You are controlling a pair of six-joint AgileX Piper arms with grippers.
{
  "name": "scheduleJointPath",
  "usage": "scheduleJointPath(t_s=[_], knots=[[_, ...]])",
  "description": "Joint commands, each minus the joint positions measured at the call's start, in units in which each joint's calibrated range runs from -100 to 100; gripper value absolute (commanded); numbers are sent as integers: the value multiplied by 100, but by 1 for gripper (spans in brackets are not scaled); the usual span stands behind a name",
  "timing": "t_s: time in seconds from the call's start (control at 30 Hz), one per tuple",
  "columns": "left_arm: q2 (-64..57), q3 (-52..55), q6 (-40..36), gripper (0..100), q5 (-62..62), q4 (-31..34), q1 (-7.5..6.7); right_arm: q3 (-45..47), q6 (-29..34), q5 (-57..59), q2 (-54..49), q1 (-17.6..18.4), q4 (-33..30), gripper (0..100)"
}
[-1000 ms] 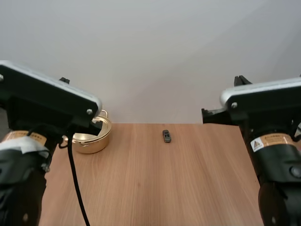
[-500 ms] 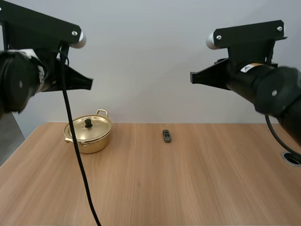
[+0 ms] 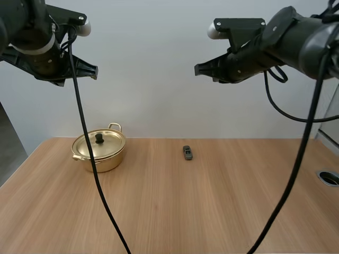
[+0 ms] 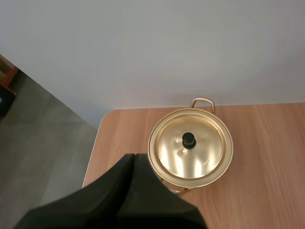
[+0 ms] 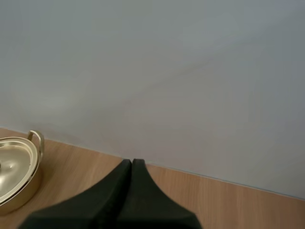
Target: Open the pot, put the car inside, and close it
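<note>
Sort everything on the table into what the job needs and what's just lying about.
Needed for the job:
pot, at the far left of the table
lid, sitting on the pot
car, apart from the pot, near the far edge

Just there:
round hole in the table, at its right edge

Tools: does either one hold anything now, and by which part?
Nothing is held. The left tool and right tool are shut on nothing; the pot and car rest on the table.
</note>
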Motion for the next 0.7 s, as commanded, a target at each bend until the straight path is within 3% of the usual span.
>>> scheduleJointPath(t_s=[0.0, 0.07, 0.17, 0.2, 0.5, 0.67], knots=[[1733, -1009, 195, 11, 400, 111, 1, -1130, -12, 2496, 1316, 6, 2, 8], [1757, -806, 865, 31, 98, 118, 1, -1130, -32, 2598, 1459, 6, -45, 39], [1757, -404, 1126, 81, -461, 107, 1, -1130, -32, 3020, 1734, 6, -45, 100], [1757, -280, 1126, 100, -604, 94, 1, -1130, -44, 3212, 1817, 6, -35, 100], [1757, -2, 880, 100, -971, -52, 1, -1130, -35, 3277, 1973, 6, 259, 100], [1757, 57, 772, 100, -991, -763, 1, -1130, -90, 3277, 1973, 6, 321, 100]])
